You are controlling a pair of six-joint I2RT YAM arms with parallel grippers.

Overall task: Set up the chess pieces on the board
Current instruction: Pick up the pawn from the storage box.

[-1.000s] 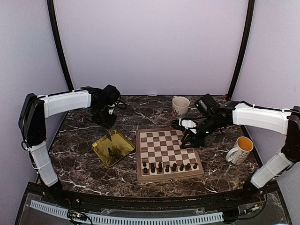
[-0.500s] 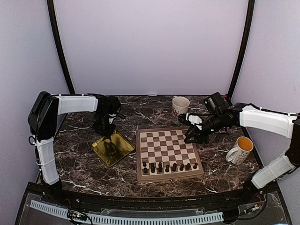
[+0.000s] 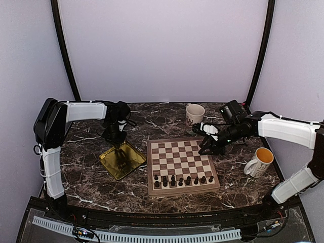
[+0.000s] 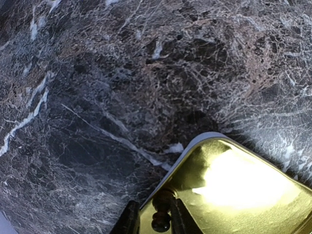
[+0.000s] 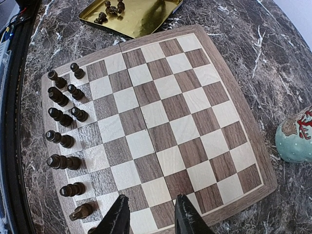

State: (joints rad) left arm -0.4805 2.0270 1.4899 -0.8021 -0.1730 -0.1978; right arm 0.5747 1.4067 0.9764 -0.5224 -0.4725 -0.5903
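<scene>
The left claw has swung in from the dark marble table's 10 o'clock and narrowed. It is now closing on a small dark chess piece at the corner of the shiny gold square tray, at 9 o'clock of the square wooden chequered board. The right claw, spread and empty, has drawn back toward the board's 2 o'clock corner. Another placement looks imminent.

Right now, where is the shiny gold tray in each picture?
Top view: gold tray, middle-left, just left of the chessboard.
Left wrist view: gold tray at bottom right, one corner poking in.
Right wrist view: gold tray at top edge, left of middle, beyond the chessboard.
Shared landmark: the dark marble table around it, in all three.
</scene>
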